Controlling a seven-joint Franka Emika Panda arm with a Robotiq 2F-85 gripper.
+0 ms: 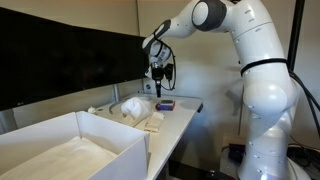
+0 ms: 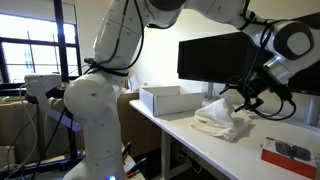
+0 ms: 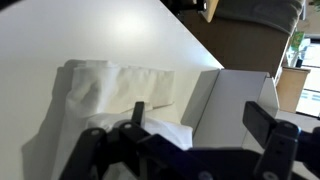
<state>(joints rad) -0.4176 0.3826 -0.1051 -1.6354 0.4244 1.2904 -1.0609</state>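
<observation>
A crumpled white cloth lies on the white table. My gripper hangs well above the table beside the cloth. It is open, its dark fingers wide apart with nothing held between them. In the wrist view the gap frames the cloth's edge and a wall of the white box.
An open white box stands at one end of the table. A small red and blue object lies near the table's edge. A dark monitor stands behind.
</observation>
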